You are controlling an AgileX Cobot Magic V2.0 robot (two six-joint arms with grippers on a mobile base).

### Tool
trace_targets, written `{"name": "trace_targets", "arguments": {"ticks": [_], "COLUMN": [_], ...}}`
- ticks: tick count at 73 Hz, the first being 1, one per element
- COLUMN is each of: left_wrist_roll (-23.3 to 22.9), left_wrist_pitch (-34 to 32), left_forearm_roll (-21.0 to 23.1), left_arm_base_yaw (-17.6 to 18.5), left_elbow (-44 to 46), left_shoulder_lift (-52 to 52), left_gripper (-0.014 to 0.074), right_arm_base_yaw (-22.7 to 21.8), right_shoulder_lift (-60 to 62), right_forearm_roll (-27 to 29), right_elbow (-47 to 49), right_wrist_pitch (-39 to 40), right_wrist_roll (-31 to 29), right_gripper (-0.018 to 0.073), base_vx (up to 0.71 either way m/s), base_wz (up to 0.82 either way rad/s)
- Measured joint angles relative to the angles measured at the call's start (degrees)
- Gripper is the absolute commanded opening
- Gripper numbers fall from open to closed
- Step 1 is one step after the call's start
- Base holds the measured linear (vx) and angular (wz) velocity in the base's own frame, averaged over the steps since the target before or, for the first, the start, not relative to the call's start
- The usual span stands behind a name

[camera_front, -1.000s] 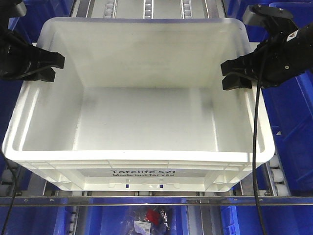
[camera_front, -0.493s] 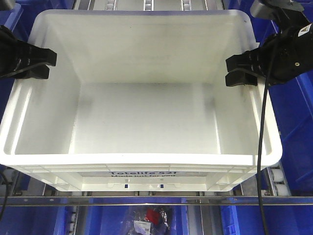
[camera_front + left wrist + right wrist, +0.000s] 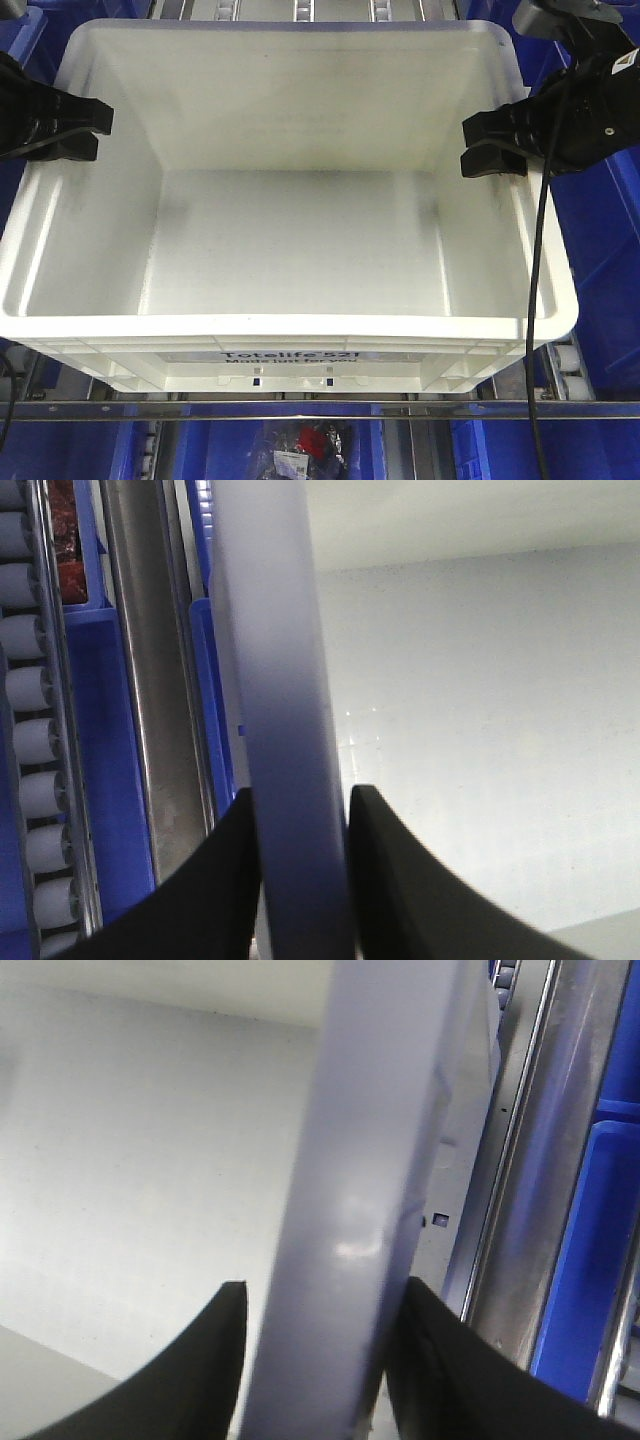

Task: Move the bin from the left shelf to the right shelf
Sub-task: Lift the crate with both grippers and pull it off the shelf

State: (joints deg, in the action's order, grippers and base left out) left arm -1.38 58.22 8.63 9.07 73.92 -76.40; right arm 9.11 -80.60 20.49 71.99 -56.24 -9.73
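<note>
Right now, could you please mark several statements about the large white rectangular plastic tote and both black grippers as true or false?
The left gripper clamps the side rim of the large white rectangular plastic tote. True.
The right gripper hangs open, clear of the tote. False: it is shut on the opposite rim.
The tote holds nothing. True.
The black Totelife print sits on the far wall. False: it is on the near outer wall.
</note>
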Motion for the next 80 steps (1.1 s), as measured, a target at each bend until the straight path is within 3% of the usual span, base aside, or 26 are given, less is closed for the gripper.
{"name": "trace_targets", "arguments": {"ticks": [80], "left_wrist_roll": [0.0], "left_wrist_pitch": [-0.11], "left_forearm_roll": [0.0], "left_arm_base_yaw": [0.0], "left_elbow": [-0.04], "left_shoulder_lift": [0.0], "left_gripper": [-0.0007], "right_arm_base_yaw": [0.0], "right_shoulder_lift": [0.0], "right_forearm_roll": [0.04], "right_elbow": [0.0], "right_wrist_pitch": [-0.47], "right_wrist_roll": [0.0], "right_gripper": [-0.0005], "base_vx": [0.0], "base_wz": [0.0]}}
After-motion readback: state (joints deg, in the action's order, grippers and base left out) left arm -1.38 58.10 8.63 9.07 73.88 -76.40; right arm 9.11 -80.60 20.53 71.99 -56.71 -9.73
